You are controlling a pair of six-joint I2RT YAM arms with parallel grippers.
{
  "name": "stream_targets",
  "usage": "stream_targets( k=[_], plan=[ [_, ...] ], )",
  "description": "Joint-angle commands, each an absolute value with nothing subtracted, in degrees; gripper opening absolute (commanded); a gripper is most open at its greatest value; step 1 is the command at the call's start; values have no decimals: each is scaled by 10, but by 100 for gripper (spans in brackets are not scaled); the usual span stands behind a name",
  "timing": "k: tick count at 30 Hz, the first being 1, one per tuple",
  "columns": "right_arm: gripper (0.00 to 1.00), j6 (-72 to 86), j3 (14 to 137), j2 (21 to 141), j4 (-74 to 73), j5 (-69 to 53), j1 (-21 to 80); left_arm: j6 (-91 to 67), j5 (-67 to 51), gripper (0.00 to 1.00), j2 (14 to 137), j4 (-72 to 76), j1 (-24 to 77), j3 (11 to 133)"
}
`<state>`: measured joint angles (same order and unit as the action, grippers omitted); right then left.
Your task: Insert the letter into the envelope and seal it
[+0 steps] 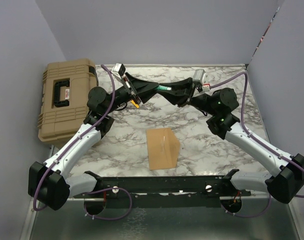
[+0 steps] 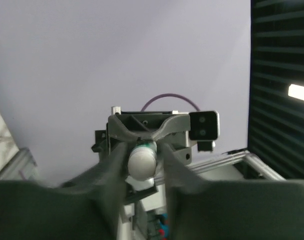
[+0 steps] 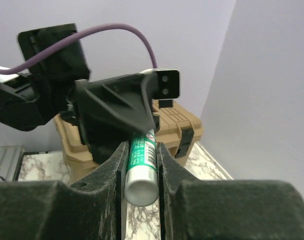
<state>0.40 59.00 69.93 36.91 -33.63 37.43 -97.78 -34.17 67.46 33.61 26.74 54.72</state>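
Observation:
The tan envelope (image 1: pixel 163 148) lies flat on the marble table (image 1: pixel 217 155), front of centre, its pointed flap toward the right. The letter does not show as a separate sheet. Both grippers meet in the air above the back of the table, end to end on one green glue stick (image 1: pixel 164 87). My left gripper (image 1: pixel 154 90) (image 2: pixel 141 161) has its fingers against the stick's white end (image 2: pixel 141 162). From the other side, my right gripper (image 1: pixel 174 90) (image 3: pixel 141 162) is shut on the green labelled body (image 3: pixel 142 160). Neither gripper touches the envelope.
A tan hard case (image 1: pixel 66 100) (image 3: pixel 179 125) with a black handle stands at the back left, on the marble table. Lavender walls close the back and sides. A black rail (image 1: pixel 162 184) carrying the arm bases runs along the near edge.

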Motion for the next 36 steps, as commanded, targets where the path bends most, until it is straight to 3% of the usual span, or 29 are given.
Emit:
stream_targets(
  k=[1,3,5,10,13,19,22,27,36],
  plan=[
    [0,19,612,681,306,-254,371,-961,-341,57,664,364,269,539],
    [1,26,625,675,253,-198,372,-925,-333,79,655,332,269,533],
    [1,46,639,670,185,-122,372,-858,-323,90,642,255,269,532],
    [0,140,653,674,-41,64,372,-657,-274,93,609,33,269,510],
    [1,180,633,680,-143,59,372,-616,-257,76,599,9,269,442],
    [1,278,524,686,-189,-9,385,-579,-237,23,635,20,297,337],
    [1,308,488,704,-175,-15,422,-569,-218,9,668,44,341,309],
    [1,346,486,766,-177,34,490,-575,-174,0,734,90,424,264],
    [1,348,481,819,-153,100,548,-567,-111,0,748,93,467,233]
  ],
)
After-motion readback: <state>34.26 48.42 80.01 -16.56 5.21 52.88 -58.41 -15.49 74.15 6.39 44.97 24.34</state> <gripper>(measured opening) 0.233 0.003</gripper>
